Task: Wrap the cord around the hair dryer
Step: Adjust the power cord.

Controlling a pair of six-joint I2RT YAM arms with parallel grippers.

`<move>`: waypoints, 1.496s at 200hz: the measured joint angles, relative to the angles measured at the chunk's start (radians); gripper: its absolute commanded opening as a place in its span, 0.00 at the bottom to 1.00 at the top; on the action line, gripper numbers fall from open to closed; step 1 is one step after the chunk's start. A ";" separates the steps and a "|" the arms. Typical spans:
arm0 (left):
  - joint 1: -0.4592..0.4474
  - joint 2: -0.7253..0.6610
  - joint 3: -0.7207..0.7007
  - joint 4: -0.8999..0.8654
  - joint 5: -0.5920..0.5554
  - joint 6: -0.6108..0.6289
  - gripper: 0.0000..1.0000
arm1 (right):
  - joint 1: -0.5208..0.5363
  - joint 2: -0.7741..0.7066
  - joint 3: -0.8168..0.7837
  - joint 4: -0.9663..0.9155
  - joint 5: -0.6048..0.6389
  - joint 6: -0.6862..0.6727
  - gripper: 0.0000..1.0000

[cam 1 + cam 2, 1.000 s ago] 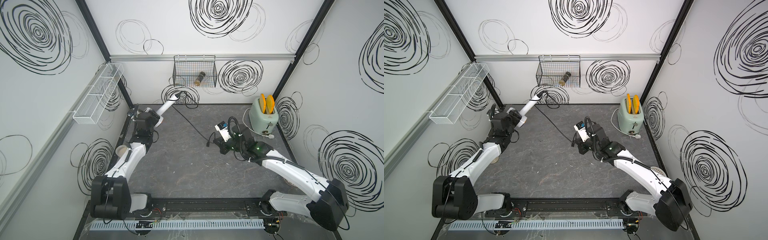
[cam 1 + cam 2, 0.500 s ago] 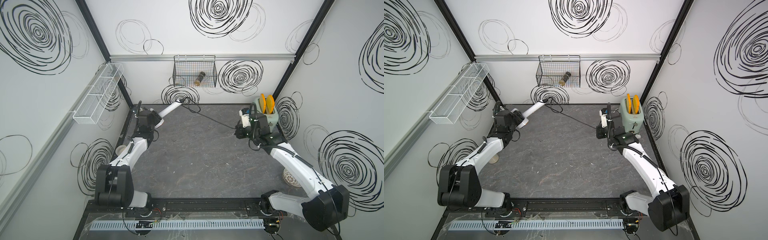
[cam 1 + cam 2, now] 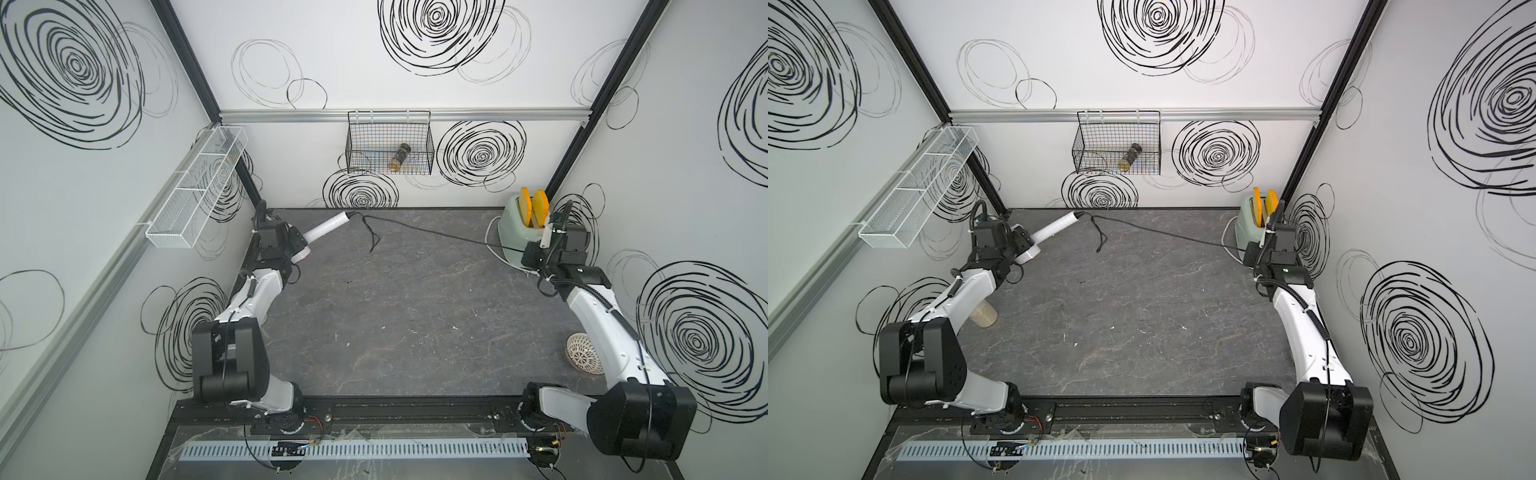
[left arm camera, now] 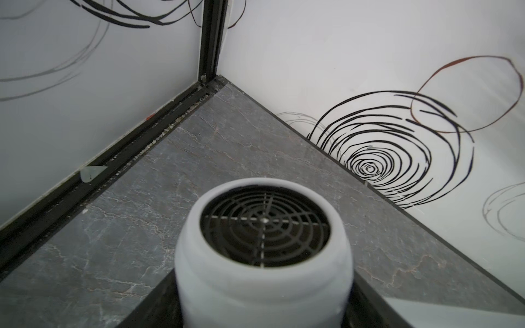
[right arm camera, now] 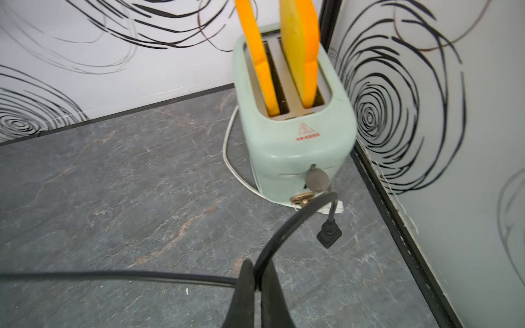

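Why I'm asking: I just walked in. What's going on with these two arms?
The left gripper holds the hair dryer by its head in the far left corner. The right gripper is shut on the cord near its plug, beside the toaster at far right. The cord stretches between them across the back of the table, with one slack loop near the handle. Nothing is wrapped around the dryer yet.

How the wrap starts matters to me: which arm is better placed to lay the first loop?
Probably right. The right hand is shut on the cord near its plug, stretched from the dryer; the left hand only grips its head.
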 measured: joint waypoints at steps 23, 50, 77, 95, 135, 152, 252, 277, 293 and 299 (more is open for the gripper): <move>0.013 -0.002 0.019 -0.044 -0.037 0.054 0.00 | -0.073 -0.018 -0.018 0.005 -0.005 0.014 0.00; 0.022 -0.026 0.044 -0.082 -0.108 0.112 0.00 | -0.105 -0.037 -0.041 0.020 -0.047 0.019 0.00; -0.016 -0.064 0.085 -0.108 -0.177 0.171 0.00 | -0.034 -0.082 -0.088 0.044 -0.159 0.014 0.41; -0.075 -0.093 0.111 -0.123 -0.208 0.207 0.00 | 0.011 -0.124 -0.103 0.049 -0.265 0.010 0.78; -0.206 -0.141 0.187 -0.177 -0.192 0.298 0.00 | 0.128 -0.187 -0.103 0.086 -0.402 -0.063 0.87; -0.223 -0.170 0.207 -0.209 -0.155 0.335 0.00 | 0.178 -0.204 -0.111 0.151 -0.522 -0.087 0.76; -0.229 -0.264 0.272 -0.380 0.168 0.422 0.00 | 0.453 0.114 -0.032 0.475 -0.784 -0.325 0.96; -0.230 -0.264 0.272 -0.413 0.220 0.427 0.00 | 0.546 0.165 0.001 0.497 -0.709 -0.409 0.95; -0.231 -0.264 0.272 -0.420 0.248 0.428 0.00 | 0.589 0.207 0.016 0.524 -0.676 -0.443 0.94; -0.231 -0.264 0.272 -0.420 0.256 0.428 0.00 | 0.600 0.220 0.021 0.531 -0.665 -0.452 0.94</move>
